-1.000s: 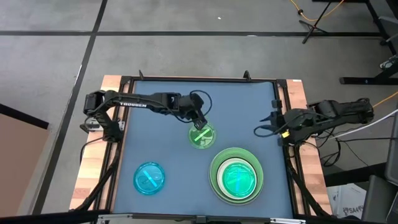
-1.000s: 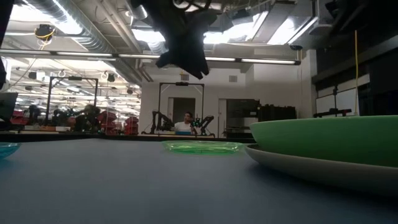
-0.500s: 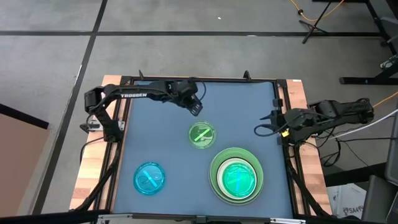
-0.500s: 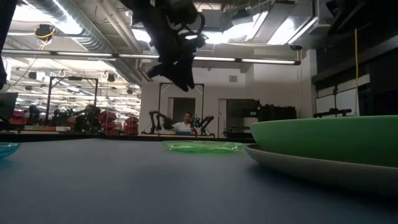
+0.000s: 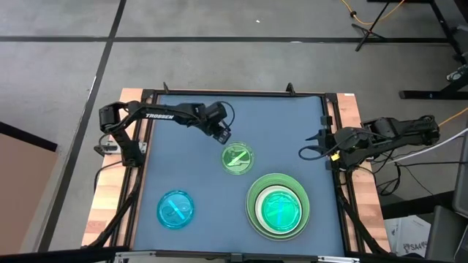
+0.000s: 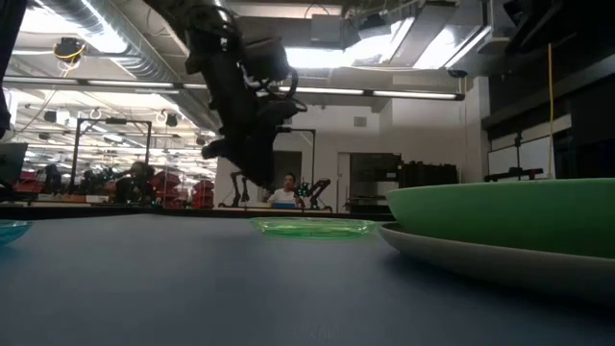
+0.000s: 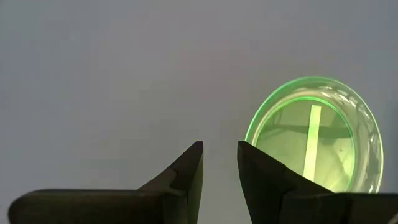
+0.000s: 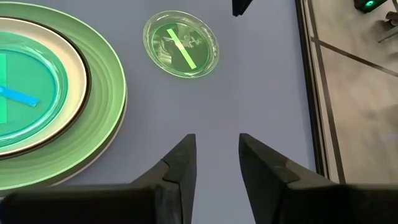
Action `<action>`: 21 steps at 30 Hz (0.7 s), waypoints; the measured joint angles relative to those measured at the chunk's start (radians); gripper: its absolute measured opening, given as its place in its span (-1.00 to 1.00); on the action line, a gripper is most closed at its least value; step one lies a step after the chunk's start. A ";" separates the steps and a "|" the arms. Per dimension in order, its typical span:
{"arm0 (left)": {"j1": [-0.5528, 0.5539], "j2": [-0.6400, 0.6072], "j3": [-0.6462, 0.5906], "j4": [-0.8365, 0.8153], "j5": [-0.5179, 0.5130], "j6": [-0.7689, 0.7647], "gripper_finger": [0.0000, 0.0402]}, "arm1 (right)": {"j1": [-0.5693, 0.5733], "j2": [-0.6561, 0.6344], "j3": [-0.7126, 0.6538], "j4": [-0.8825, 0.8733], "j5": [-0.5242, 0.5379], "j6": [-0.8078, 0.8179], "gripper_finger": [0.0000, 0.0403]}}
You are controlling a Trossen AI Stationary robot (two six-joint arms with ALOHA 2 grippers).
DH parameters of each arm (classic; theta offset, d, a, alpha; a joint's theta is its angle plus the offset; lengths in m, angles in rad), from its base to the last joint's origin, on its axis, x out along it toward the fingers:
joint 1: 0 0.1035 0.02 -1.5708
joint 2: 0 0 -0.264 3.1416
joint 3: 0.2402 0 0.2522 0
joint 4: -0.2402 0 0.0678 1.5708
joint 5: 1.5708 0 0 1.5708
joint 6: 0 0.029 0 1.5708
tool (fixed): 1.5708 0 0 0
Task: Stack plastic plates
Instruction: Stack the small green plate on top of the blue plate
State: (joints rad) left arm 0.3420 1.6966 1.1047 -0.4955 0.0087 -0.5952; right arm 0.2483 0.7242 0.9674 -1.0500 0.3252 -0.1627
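Note:
A small translucent green plate (image 5: 238, 158) (image 6: 312, 227) lies flat on the blue table mat, alone near the middle. My left gripper (image 5: 221, 134) (image 7: 219, 155) hovers open just to its far-left, touching nothing; the plate (image 7: 314, 143) shows beside its fingers. A stack (image 5: 278, 207) sits near-right: large grey plate at the bottom, then light green, black and white, with a small green translucent plate on top. A small blue plate (image 5: 175, 210) lies near-left. My right gripper (image 5: 307, 152) (image 8: 217, 149) waits open at the table's right edge.
The blue mat (image 5: 183, 161) is bare between the plates. A dark frame rail (image 5: 340, 183) and wooden borders run along the table's sides. In the low view the stack (image 6: 500, 216) fills the right foreground, and a person sits far off in the room behind.
My left gripper has drawn away from above the small green plate toward the table's far-left, then settled a little back toward the plate. The plate has stayed flat where it was. The right arm has kept still.

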 joint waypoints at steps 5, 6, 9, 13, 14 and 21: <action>-0.013 0.000 -0.051 0.060 0.015 -0.050 -0.54 | 0.000 0.000 0.000 0.000 -0.002 0.000 -0.45; -0.018 0.000 -0.060 0.073 0.017 -0.060 -0.54 | 0.000 0.000 0.000 0.000 -0.002 0.000 -0.45; -0.037 0.000 -0.087 0.121 0.032 -0.084 -0.54 | 0.000 0.000 0.000 0.000 -0.002 0.000 -0.45; -0.069 0.000 -0.131 0.198 0.037 -0.116 -0.54 | 0.000 0.000 0.000 0.000 -0.002 0.000 -0.45; -0.076 0.000 -0.138 0.210 0.037 -0.124 -0.54 | 0.000 0.000 0.000 0.000 -0.003 0.000 -0.45; -0.127 0.000 -0.195 0.266 0.024 -0.152 -0.54 | 0.000 0.000 0.000 0.000 -0.003 0.000 -0.45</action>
State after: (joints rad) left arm 0.2151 1.6966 0.9092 -0.2299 0.0328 -0.7472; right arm 0.2482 0.7242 0.9672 -1.0496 0.3225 -0.1627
